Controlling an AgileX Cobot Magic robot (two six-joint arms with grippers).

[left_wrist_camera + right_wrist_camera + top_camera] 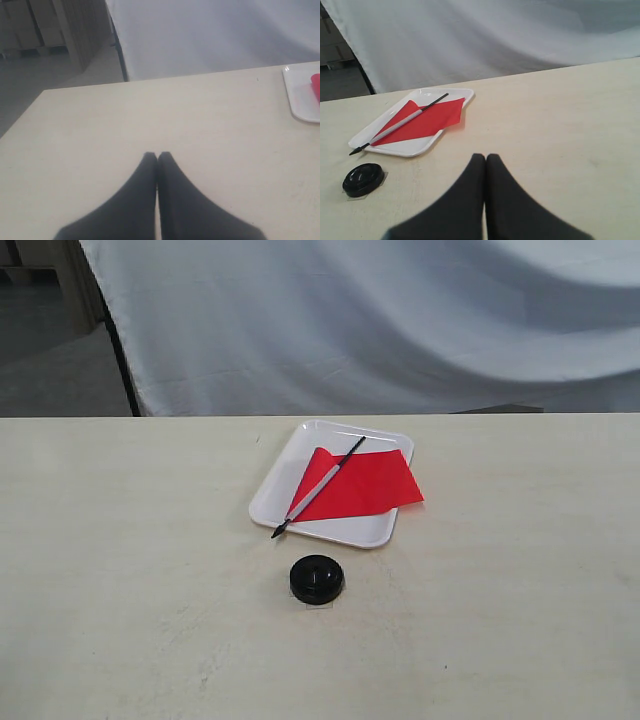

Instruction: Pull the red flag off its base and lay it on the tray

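Here, the red flag [365, 485] lies on the tray [358, 531].

1. A pale beige worktop [120, 620] fills the lower half of the exterior view. Its surface is matt, with faint scuffs.
2. A white cloth [400, 320] hangs behind the far edge, creased in long sagging folds.
3. A thin black pole [119, 365] slants along the cloth's left edge.
4. Left of the pole lies grey floor [50, 380].
5. Pale wooden furniture [30, 25] stands on that floor, blurred.
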